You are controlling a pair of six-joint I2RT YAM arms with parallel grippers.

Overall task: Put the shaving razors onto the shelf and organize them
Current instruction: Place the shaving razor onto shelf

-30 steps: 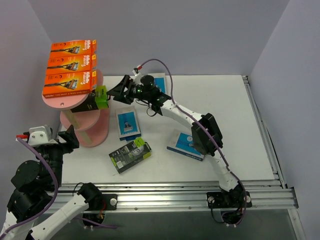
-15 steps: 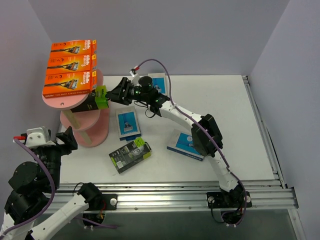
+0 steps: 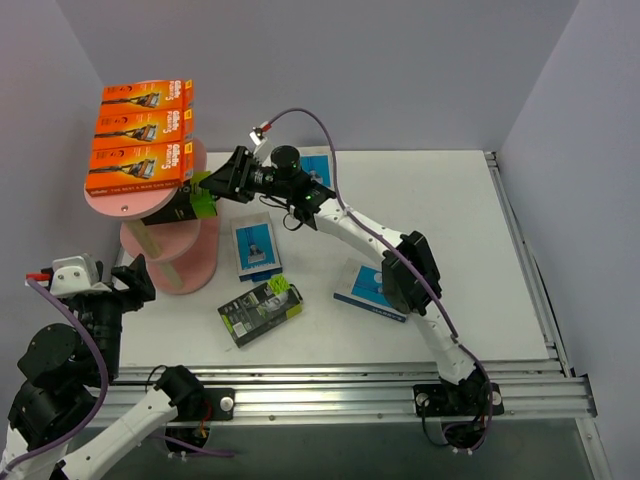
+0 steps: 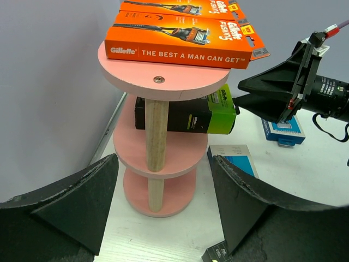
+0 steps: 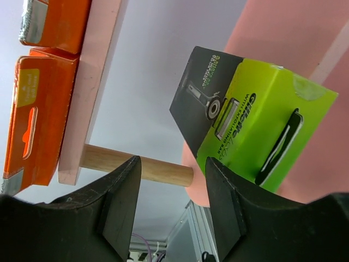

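The pink shelf (image 3: 165, 250) stands at the far left. Three orange razor packs (image 3: 138, 168) lie on its top board. A black-and-lime pack (image 3: 185, 205) lies on the middle board, its green end sticking out to the right. My right gripper (image 3: 212, 184) is right at that green end, partly closed, with nothing between its fingers. In the right wrist view the green pack (image 5: 256, 125) lies just beyond the right finger (image 5: 229, 207). My left gripper (image 3: 138, 278) hangs open in front of the shelf (image 4: 163, 82), apart from it.
On the table lie a blue pack (image 3: 256, 246) beside the shelf, a black-and-lime pack (image 3: 260, 309) nearer the front, a blue pack (image 3: 368, 288) under the right arm and another blue pack (image 3: 320, 162) at the back. The wall stands close behind the shelf.
My right gripper has slid left up to the green end of the pack on the middle board and its jaws have narrowed. My left gripper has drifted slightly toward me.
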